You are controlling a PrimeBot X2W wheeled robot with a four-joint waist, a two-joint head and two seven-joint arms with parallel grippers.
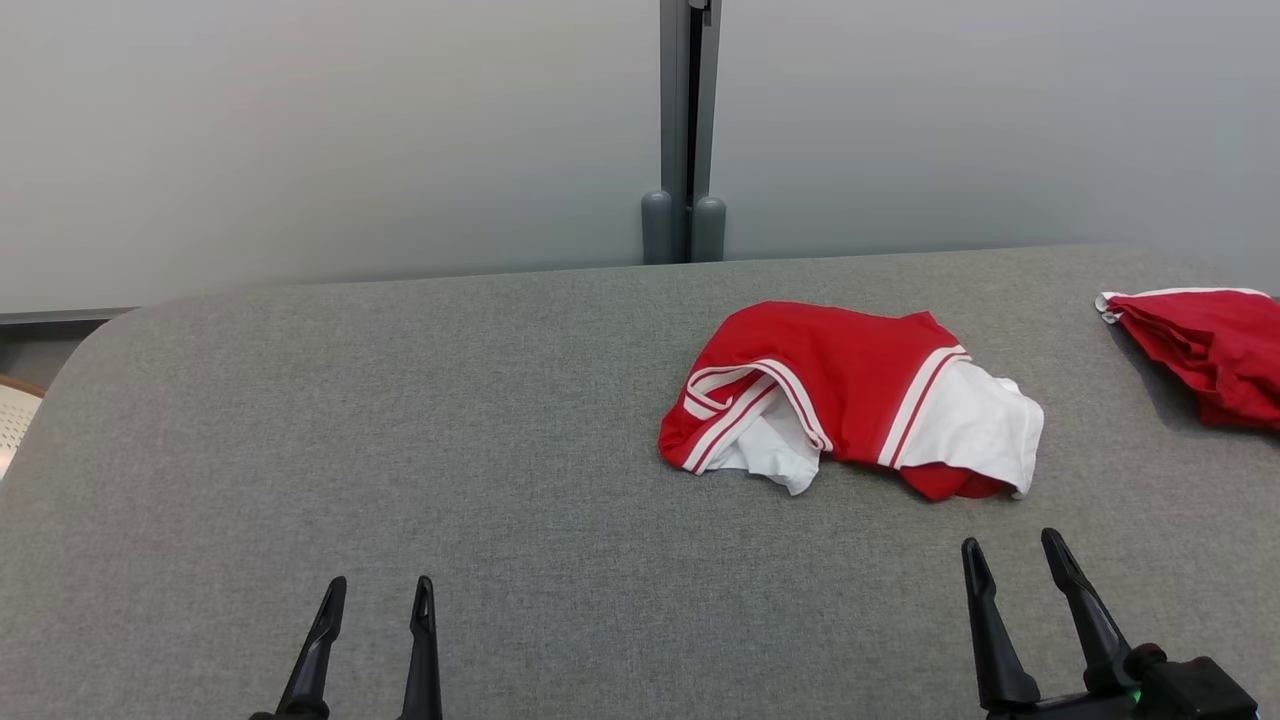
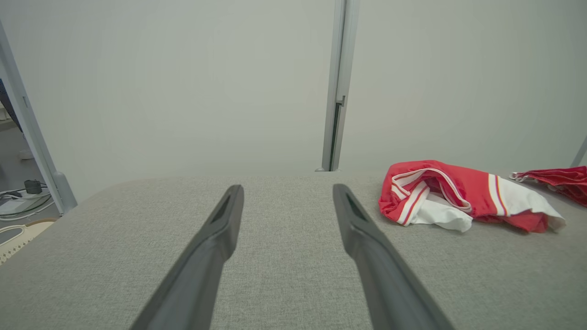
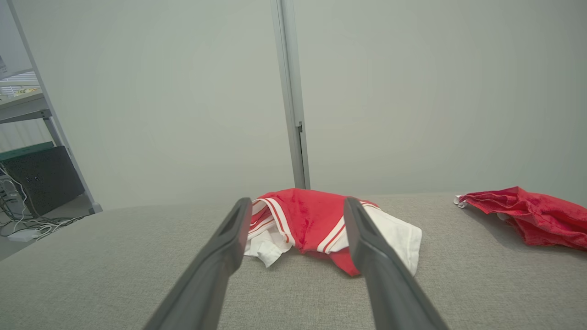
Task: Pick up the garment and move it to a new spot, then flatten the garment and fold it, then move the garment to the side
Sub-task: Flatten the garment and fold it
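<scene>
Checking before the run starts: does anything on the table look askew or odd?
The red-and-white garment lies crumpled right of centre on the table, folded over itself, not flat. A second red cloth sits bunched at the far right edge. Nothing looks damaged.

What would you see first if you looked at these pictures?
The crumpled red and white garment, right of the middle on the grey table. Another red cloth lies at the far right edge. Near us, the left gripper and right gripper stand open, holding nothing.
</scene>
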